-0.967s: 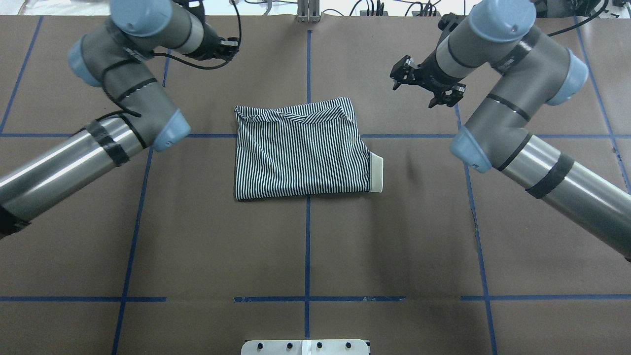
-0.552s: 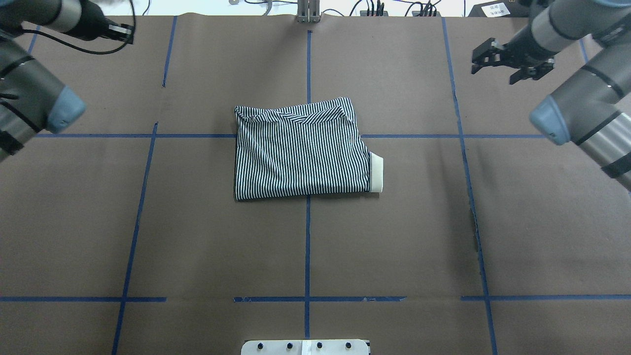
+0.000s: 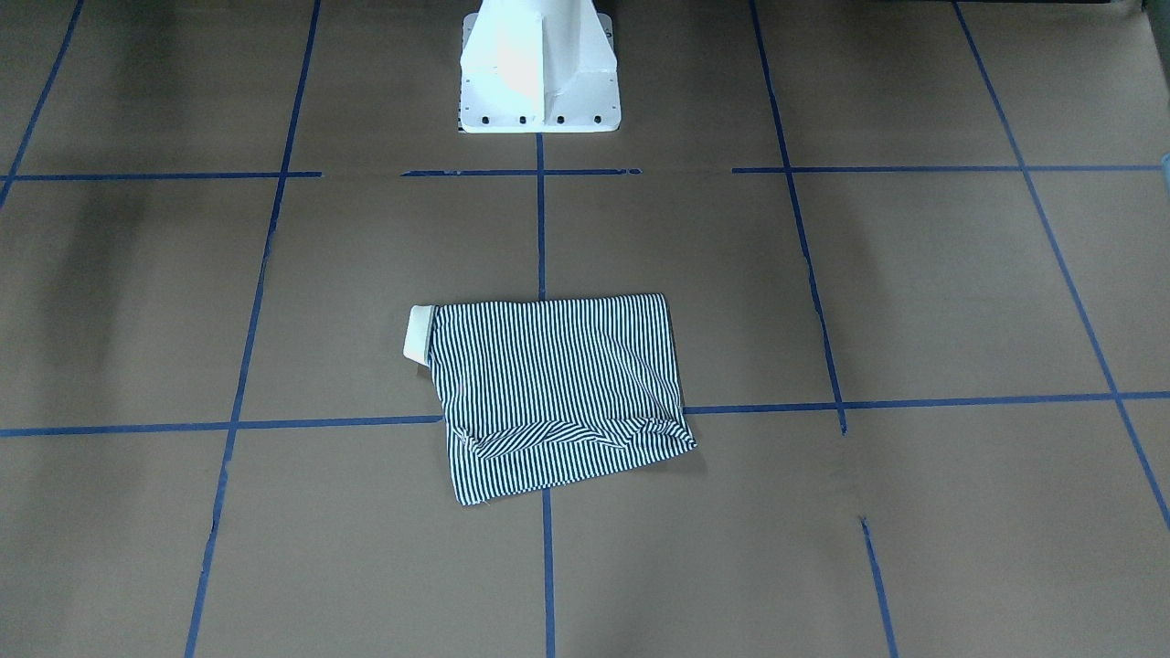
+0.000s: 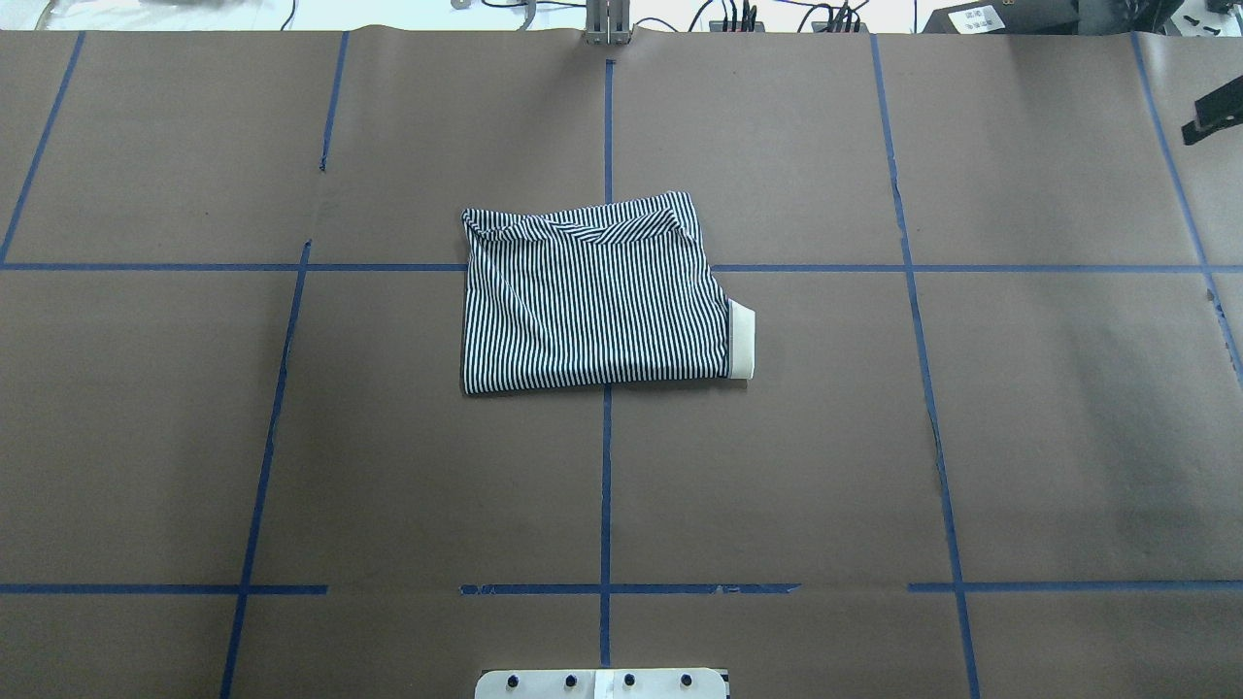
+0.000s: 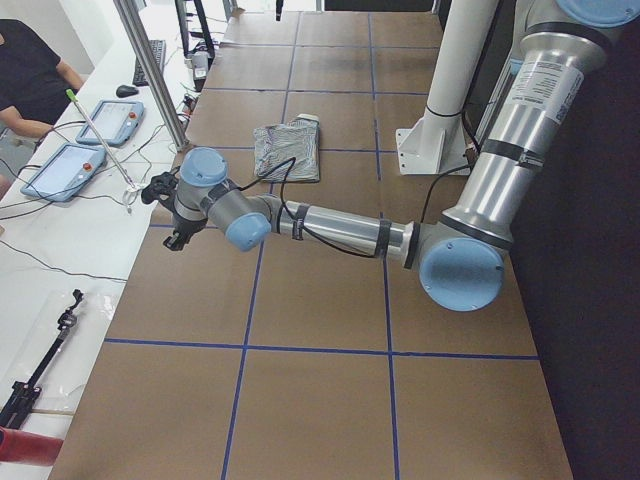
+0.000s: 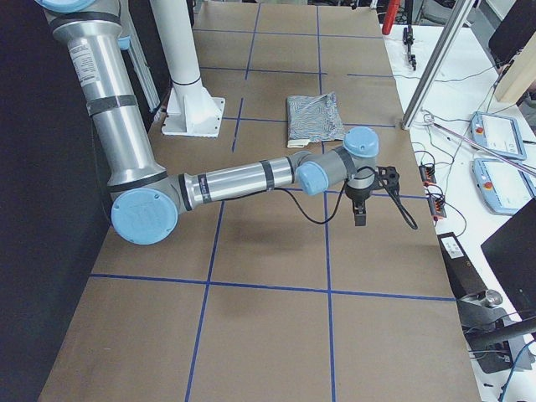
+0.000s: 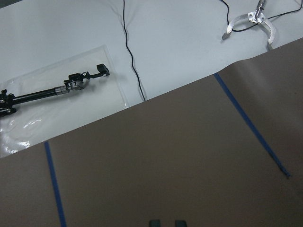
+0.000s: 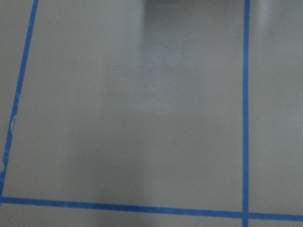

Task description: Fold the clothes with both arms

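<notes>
The clothes, one striped shirt (image 4: 594, 296), lie folded into a rough rectangle at the table's middle, flat on the brown paper. Its cream collar (image 4: 742, 340) sticks out at the right side. It also shows as the striped shirt (image 3: 553, 393), (image 5: 288, 150), (image 6: 314, 117). No gripper touches it. My left gripper (image 5: 172, 222) hangs far out on the left. Its two fingertips (image 7: 154, 223) barely show, a narrow gap apart, with nothing between them. My right gripper (image 6: 360, 213) hangs over bare paper on the right. Only a black piece of it (image 4: 1214, 115) shows overhead.
The white pedestal base (image 3: 539, 82) stands at the robot's side of the table. Blue tape lines grid the brown paper. A white bench along the far edge holds cables, a bagged black tool (image 7: 52, 90) and teach pendants (image 5: 60, 170); a seated person (image 5: 30, 80) is beside it.
Both arms have swung outward from beside the shirt. The left arm has left the overhead view and the right is almost out of it. The shirt has not moved.
</notes>
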You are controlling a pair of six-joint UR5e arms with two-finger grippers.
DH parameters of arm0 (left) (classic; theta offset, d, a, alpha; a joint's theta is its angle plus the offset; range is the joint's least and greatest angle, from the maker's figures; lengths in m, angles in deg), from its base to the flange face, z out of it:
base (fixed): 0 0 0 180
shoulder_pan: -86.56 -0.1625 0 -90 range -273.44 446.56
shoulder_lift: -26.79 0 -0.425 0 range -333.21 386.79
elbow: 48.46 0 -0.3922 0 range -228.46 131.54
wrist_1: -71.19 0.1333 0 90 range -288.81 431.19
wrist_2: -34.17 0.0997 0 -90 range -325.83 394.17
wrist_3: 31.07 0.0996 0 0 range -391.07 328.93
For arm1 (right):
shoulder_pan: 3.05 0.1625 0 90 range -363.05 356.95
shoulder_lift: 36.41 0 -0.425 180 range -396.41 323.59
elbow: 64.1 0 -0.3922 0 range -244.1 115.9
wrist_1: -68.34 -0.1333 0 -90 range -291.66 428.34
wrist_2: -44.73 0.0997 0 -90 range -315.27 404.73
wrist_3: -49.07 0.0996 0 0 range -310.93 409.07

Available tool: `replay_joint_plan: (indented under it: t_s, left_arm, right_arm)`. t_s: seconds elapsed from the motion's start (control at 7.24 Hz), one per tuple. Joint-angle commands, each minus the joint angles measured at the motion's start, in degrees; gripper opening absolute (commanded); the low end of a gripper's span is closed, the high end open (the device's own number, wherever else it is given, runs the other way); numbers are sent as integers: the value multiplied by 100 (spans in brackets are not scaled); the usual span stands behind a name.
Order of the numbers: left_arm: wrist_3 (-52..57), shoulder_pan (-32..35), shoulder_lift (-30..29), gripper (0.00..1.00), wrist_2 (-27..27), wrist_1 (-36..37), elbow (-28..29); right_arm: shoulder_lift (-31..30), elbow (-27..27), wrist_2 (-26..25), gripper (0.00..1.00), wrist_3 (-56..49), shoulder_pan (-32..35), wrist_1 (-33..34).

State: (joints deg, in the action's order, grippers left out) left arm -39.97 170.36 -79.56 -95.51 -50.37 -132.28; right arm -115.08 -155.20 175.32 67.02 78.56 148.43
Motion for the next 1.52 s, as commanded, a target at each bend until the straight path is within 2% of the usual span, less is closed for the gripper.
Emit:
replay_joint_plan:
  t_s: [0.0, 0.14, 0.28, 0.41, 0.55, 0.69, 0.97, 1.24, 1.38]
  left_arm:
    - [527, 277, 518, 100, -250, 1434, -863]
    - [651, 390, 475, 100, -398, 2129, -881]
    - [652, 478, 674, 100, -548, 2493, -995]
    - [1052, 549, 1051, 100, -497, 2488, -935]
    - [2005, 645, 1359, 100, -479, 2592, -925]
    - [2093, 550, 1397, 100, -305, 2654, -647]
    - [2155, 576, 2123, 100, -347, 2691, -775]
    - [2138, 567, 2432, 100, -321, 2927, -1642]
    - [2146, 541, 2382, 100, -321, 2954, -1690]
  right_arm:
    - [-760, -513, 81, 100, -756, 302, 340]
    - [-929, -548, 133, 100, -1133, 320, 375]
    - [-939, -549, 159, 100, -1363, 268, 697]
    - [-913, -514, 160, 100, -1600, 206, 918]
    - [-913, -531, 160, 100, -1689, 206, 1033]
    - [-870, -496, 151, 100, -1690, 206, 1096]
    - [-860, -487, 89, 100, -1681, 188, 1079]
    - [-869, -470, 72, 100, -1655, 188, 1052]
    - [-869, -478, 72, 100, -1638, 188, 1044]
